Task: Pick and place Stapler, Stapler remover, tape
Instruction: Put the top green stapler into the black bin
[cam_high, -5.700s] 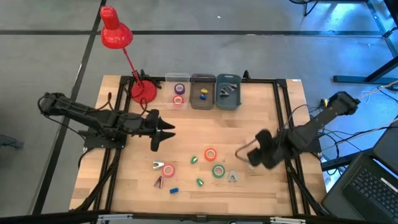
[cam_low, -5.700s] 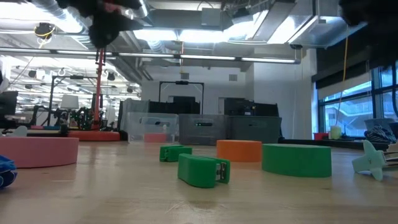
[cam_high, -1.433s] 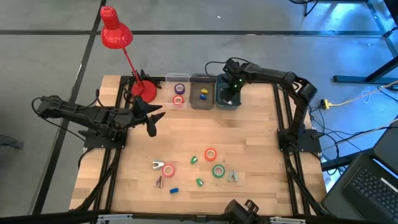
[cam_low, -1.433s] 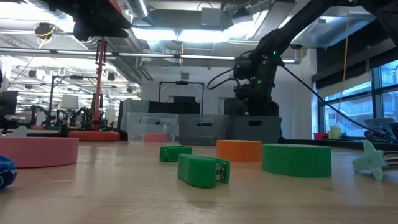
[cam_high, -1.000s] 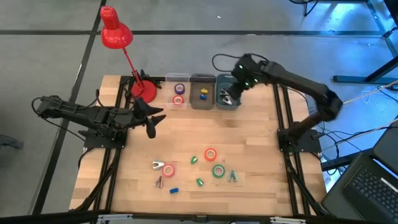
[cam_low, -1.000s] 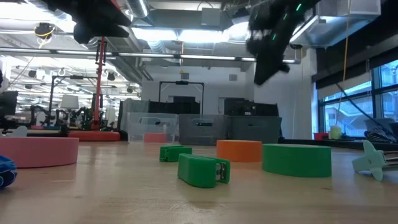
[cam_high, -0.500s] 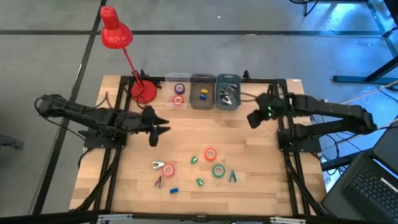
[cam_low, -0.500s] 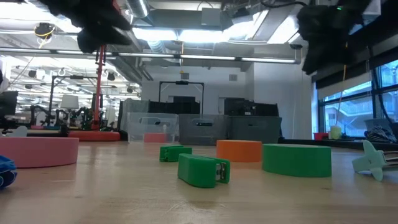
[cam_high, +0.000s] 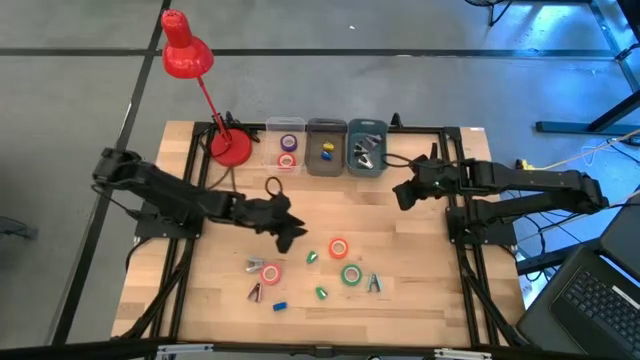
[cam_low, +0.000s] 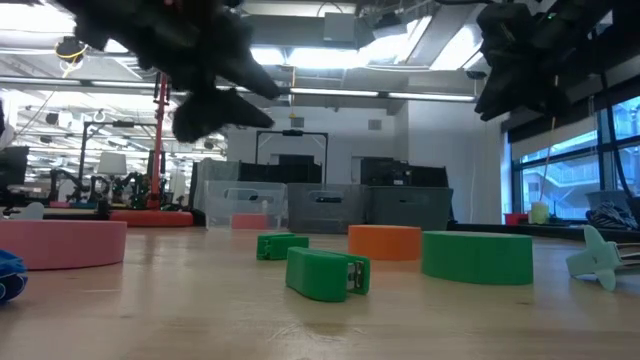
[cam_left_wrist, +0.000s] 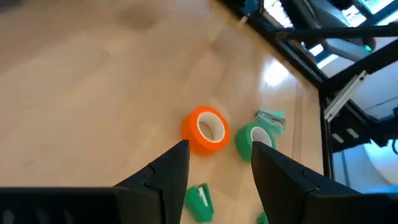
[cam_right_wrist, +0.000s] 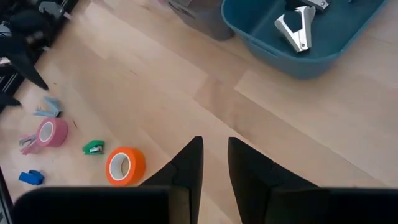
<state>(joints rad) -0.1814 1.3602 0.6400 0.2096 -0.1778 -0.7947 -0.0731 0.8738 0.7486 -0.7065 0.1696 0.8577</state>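
The tape rolls lie flat on the table's near middle: orange (cam_high: 338, 247), green (cam_high: 351, 274) and pink (cam_high: 270, 273). Around them lie small green staplers (cam_high: 311, 257), a blue stapler (cam_high: 280, 305) and stapler removers (cam_high: 373, 284) (cam_high: 254, 264). My left gripper (cam_high: 292, 236) hangs open and empty above the table just left of the orange tape (cam_left_wrist: 206, 129). My right gripper (cam_high: 403, 193) hovers near the teal bin (cam_high: 367, 150); its fingers (cam_right_wrist: 214, 160) stand narrowly open with nothing between them.
Three bins stand in a row at the far edge: a clear one (cam_high: 287, 150) with purple and pink tape, a grey one (cam_high: 326, 148), and the teal one holding stapler removers (cam_right_wrist: 297, 28). A red desk lamp (cam_high: 200, 75) stands at the far left.
My left gripper has swung down and toward the table's right and near edge, ending beside the orange tape. My right gripper has drawn back from above the teal bin toward the table's right and near side. The things on the table have stayed put.
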